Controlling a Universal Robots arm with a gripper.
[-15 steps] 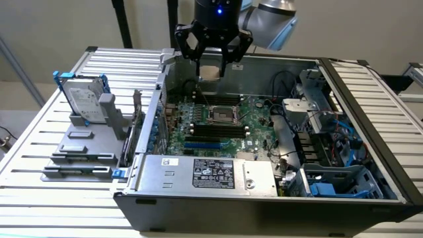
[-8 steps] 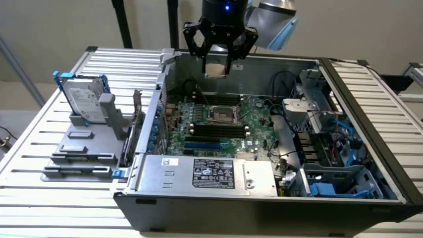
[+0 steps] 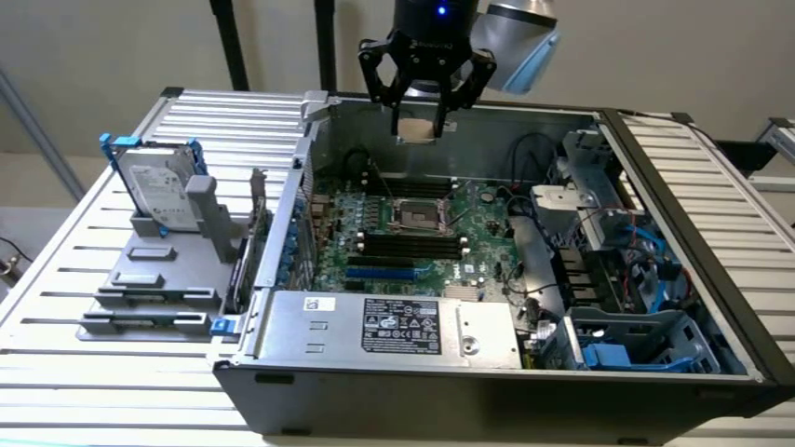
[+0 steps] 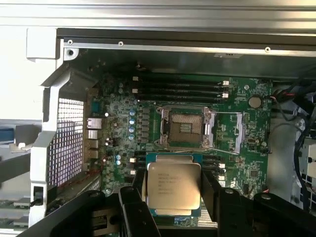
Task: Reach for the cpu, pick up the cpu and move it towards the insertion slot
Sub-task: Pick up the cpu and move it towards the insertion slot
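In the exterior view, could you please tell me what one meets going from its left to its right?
Hard drive in its blue bracket → grey stand → insertion slot on the motherboard, with the gripper holding the cpu above it → blue drive cage.

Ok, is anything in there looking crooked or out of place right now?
Nothing stands out. The gripper holds the cpu squarely above the open computer case, and the insertion slot on the motherboard sits open and empty.
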